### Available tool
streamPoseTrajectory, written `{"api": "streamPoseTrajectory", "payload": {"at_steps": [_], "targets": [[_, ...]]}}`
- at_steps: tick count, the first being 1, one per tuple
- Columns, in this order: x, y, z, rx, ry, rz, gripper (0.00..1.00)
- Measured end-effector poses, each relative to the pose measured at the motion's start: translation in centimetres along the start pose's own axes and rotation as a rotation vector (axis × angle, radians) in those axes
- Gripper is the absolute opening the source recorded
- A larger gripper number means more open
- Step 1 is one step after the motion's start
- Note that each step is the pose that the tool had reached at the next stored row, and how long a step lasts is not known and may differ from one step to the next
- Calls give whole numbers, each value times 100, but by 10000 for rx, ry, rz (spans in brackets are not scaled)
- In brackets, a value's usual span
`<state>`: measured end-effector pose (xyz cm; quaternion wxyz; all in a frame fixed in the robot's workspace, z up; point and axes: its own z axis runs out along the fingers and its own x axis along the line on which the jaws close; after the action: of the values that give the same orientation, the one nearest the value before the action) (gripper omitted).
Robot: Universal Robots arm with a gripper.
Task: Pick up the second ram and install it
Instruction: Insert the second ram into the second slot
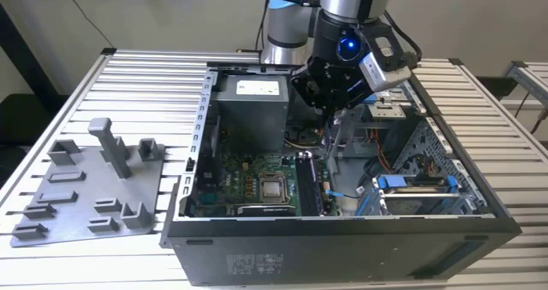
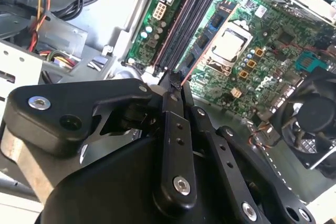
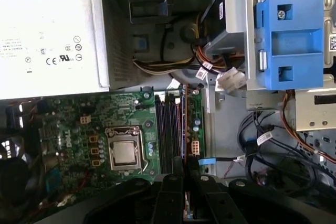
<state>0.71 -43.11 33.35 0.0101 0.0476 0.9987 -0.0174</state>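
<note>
**A:** Where is the second ram (image 3: 184, 129)?

**B:** The gripper (image 3: 185, 163) holds it edge-on. It hangs upright inside the open computer case (image 1: 342, 251), over the black memory slots (image 3: 168, 129) beside the silver processor (image 3: 125, 152).

**A:** And the jaws?

**B:** Narrow, pinched on the stick's upper edge. I cannot tell whether its lower edge touches a slot. A grey fixture plate (image 1: 86, 200) lies on the table (image 1: 137, 78) at the exterior view's left, outside the case.

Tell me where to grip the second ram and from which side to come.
Pinch the second ram across its two broad faces, coming down from above into the open-topped case. It is thin and flat, edge-on in the first wrist view, so the faces are what to clamp; the gripper appears to hold it so.
</note>
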Motion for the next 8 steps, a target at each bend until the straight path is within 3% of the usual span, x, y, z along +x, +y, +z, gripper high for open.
{"api": "streamPoseTrajectory", "payload": {"at_steps": [3,8], "targets": [[0,2,54,25,-5,-98,14],[-1,5,142,37,-28,-681,14]]}}
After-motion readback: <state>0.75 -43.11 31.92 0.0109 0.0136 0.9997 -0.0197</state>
